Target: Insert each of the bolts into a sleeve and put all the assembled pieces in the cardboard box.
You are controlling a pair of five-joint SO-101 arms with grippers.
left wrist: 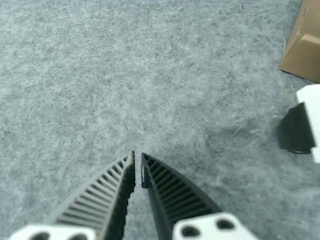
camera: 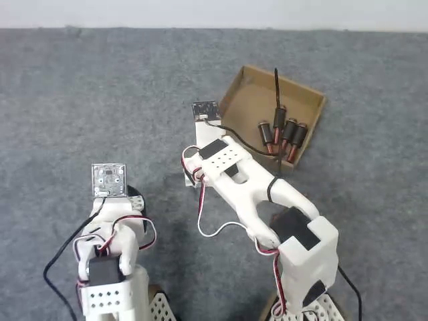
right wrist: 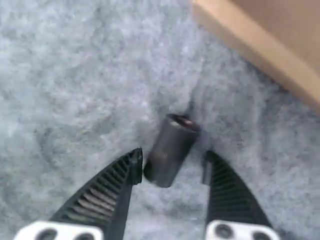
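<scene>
The sleeve, a short dark cylinder, lies on the carpet near the box, between the spread jaws of the right gripper; the left gripper has jaws pressed together.

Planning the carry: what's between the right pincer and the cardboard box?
A dark sleeve at the pincer, then bare carpet; right wrist view.
</scene>
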